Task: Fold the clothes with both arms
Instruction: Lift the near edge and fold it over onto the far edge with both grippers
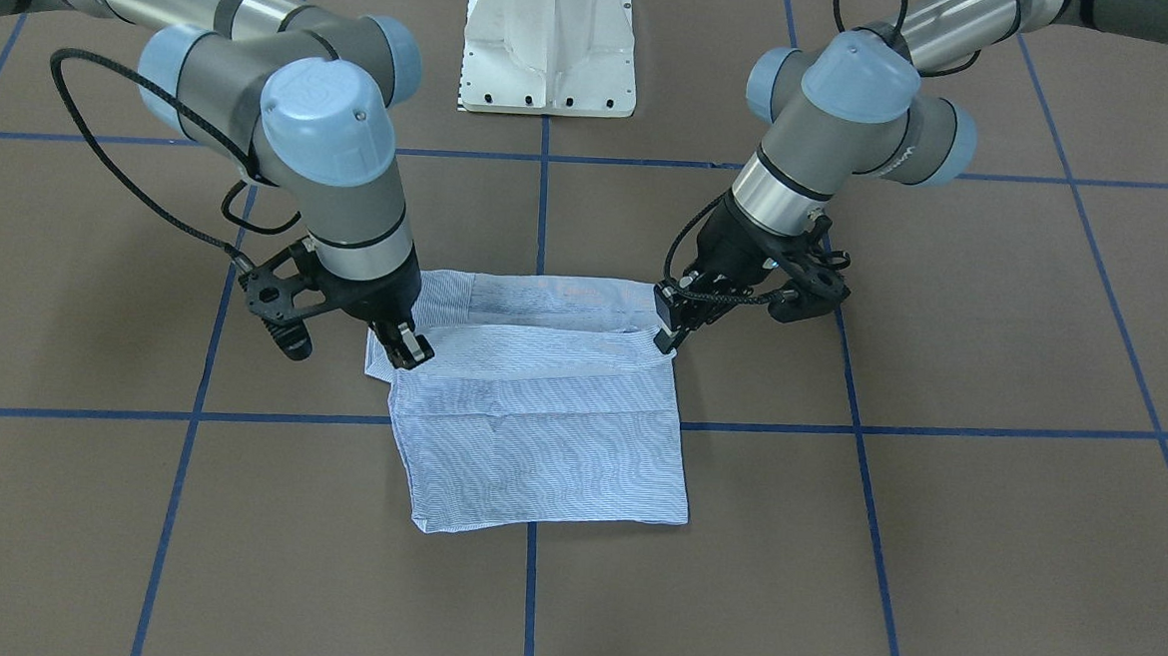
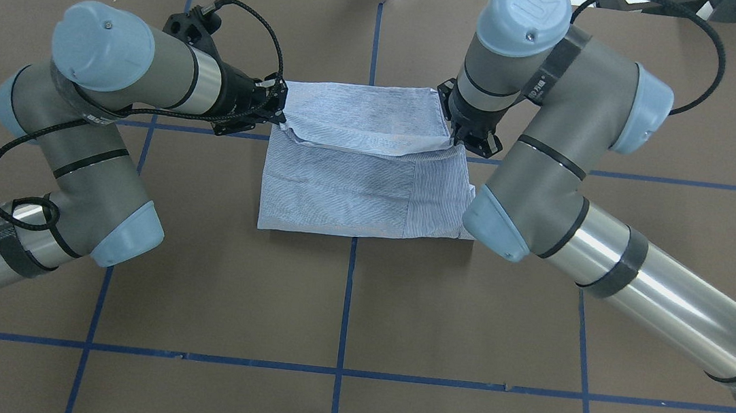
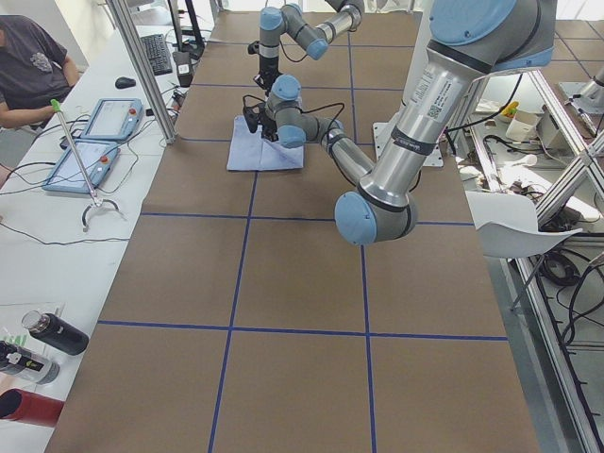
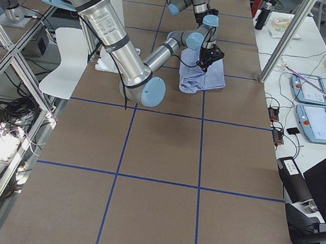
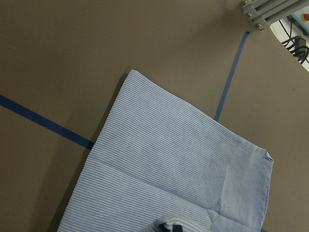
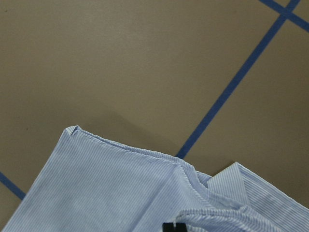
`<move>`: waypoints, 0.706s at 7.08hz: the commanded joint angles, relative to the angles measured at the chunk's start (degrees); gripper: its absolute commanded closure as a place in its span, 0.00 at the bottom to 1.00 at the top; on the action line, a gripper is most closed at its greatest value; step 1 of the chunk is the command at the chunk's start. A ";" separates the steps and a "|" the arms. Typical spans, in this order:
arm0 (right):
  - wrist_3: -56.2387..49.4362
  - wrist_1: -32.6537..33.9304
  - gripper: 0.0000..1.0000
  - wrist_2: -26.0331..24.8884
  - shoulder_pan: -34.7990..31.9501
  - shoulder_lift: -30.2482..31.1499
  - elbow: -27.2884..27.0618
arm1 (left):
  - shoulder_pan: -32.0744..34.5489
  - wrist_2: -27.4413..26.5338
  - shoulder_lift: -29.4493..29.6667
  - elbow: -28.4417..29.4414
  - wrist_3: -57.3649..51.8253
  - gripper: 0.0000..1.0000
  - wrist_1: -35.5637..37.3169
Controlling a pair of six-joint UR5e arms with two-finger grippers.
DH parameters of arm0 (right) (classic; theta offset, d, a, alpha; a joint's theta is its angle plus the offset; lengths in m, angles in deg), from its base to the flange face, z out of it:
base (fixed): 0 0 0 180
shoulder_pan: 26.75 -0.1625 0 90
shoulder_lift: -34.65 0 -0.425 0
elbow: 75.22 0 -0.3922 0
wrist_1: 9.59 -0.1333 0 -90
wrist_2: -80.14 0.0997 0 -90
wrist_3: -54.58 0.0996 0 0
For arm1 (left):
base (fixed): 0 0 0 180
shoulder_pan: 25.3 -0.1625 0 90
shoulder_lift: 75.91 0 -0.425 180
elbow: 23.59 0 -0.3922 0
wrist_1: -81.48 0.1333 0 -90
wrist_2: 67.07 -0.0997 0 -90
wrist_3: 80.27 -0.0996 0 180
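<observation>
Near the middle of the brown table [image 2: 229, 288] with blue tape lines [image 2: 348, 300], lies the light blue, thin-striped cloth shirt [image 2: 362, 192], folded into a flat square. The black left gripper [image 2: 279, 115] pinches the shirt's left edge. The black right gripper [image 2: 461, 141] pinches its right edge. The shirt's far part lies over the near part, between the grippers.

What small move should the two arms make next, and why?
Probably carry the pinched edge a little way toward the pedestal base, moving both ends together. The left fingers and right fingers each clamp an end of a raised fold edge across the shirt, and the layer nearer the base lies uncovered.
</observation>
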 commanded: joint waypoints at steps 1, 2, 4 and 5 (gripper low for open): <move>-2.93 -4.83 1.00 0.96 -1.32 -3.29 9.31 | 0.67 -0.25 3.10 10.29 -0.06 1.00 -8.19; -4.42 -7.37 1.00 1.05 -1.50 -4.07 13.60 | 1.20 -0.34 4.51 14.60 -1.63 1.00 -10.65; -5.58 -13.69 0.01 1.14 -2.72 -5.91 22.21 | 2.87 -1.82 5.91 21.20 -4.62 0.69 -15.49; -5.75 -14.16 0.00 1.57 -3.08 -9.67 27.13 | 2.88 -4.97 7.49 23.84 -7.68 0.43 -15.51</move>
